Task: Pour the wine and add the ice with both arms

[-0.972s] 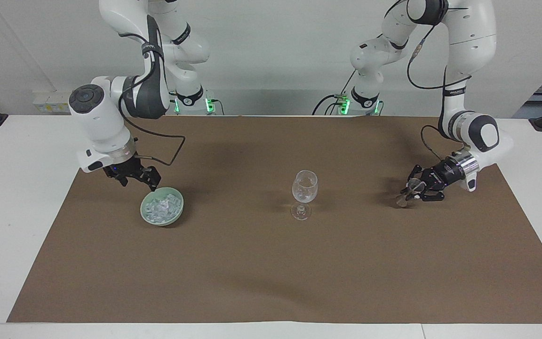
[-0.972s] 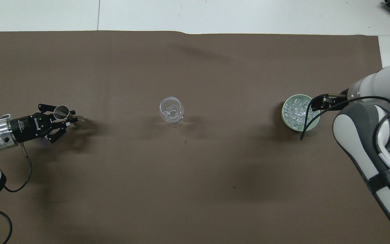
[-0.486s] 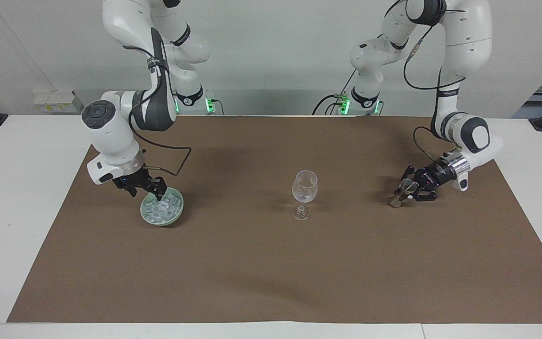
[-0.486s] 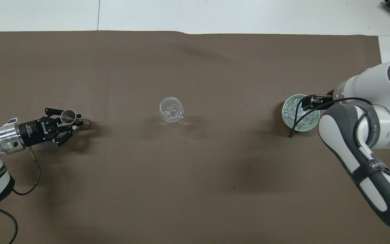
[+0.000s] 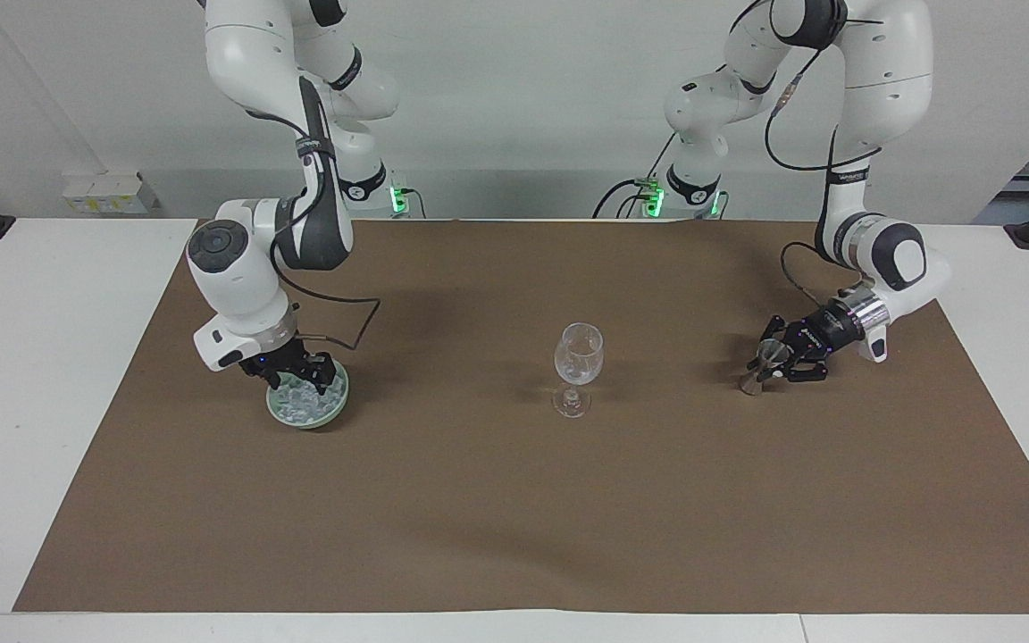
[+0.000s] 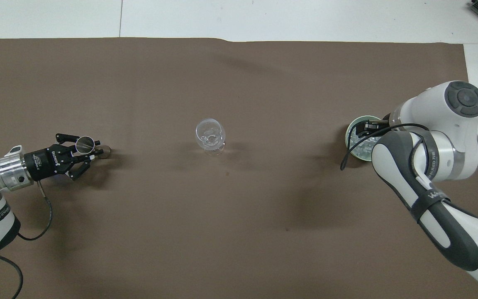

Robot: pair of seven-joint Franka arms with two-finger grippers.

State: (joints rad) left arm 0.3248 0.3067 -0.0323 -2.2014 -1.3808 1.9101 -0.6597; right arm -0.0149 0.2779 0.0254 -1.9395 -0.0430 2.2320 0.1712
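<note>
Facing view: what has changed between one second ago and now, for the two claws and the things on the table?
The right claw moved from the rim of the pale green bowl to over the ice and sank toward it, its arm swinging along. The left claw, shut on the metal jigger, drew slightly toward the wine glass and lowered. Bowl, ice and glass kept their places.

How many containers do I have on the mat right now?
3. A wine glass mid-mat; a green bowl of ice at the right arm's end, right tool over it; a metal cup upright in the left tool at the left arm's end. None seems hidden.
</note>
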